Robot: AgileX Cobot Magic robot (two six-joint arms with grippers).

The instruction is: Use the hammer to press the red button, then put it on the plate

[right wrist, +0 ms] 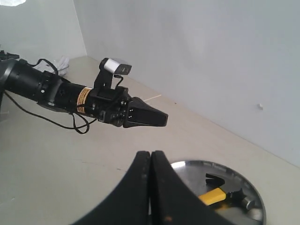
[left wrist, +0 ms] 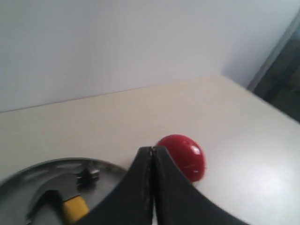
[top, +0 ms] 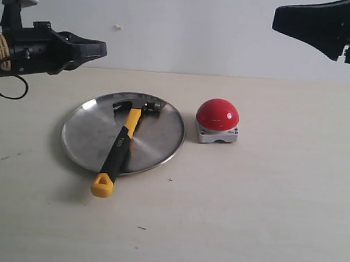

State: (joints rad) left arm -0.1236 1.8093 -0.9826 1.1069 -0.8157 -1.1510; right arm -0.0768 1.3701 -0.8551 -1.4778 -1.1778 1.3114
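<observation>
The hammer [top: 120,146] lies on the plate [top: 88,137], dark head at the far side, its yellow looped end hanging over the near rim onto the table. The red button [top: 218,114] stands on its grey base just right of the plate. My left gripper [top: 101,49] hovers high at the left, shut and empty. My right gripper [top: 278,20] hangs high at the upper right, also shut with nothing in it. From the left wrist I see my gripper [left wrist: 153,149], the red button [left wrist: 183,154] and the hammer [left wrist: 72,199]. The right wrist shows my gripper [right wrist: 151,153], the plate [right wrist: 243,183] and the hammer [right wrist: 213,196].
The pale table [top: 265,225] stretches around the plate and button, with a few small dark specks [top: 141,228] near the front. A white wall [top: 190,28] stands behind the table. The left arm [right wrist: 56,91] with its cable shows in the right wrist view.
</observation>
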